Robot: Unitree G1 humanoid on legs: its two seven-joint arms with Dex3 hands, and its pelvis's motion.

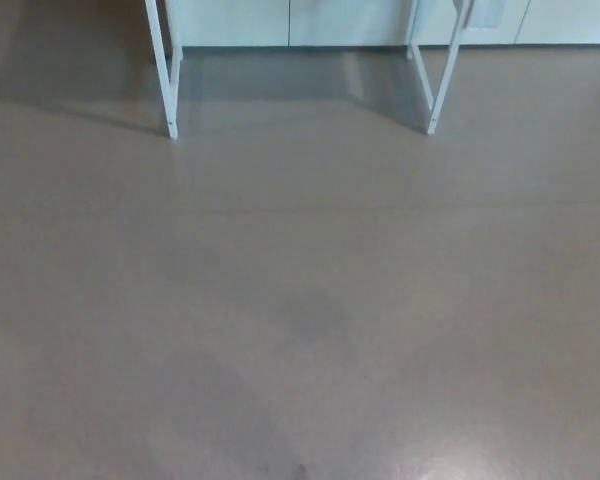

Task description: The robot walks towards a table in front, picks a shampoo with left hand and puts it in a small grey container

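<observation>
Looking down, we see only floor [300,300], with a left table leg [162,70] and a right leg [442,75] ahead. We judge the walk to the table is in hand; next we must come closer. Neither hand shows, so its state is unknown. The shampoo is unseen, perhaps on the tabletop. No writing is readable.
</observation>
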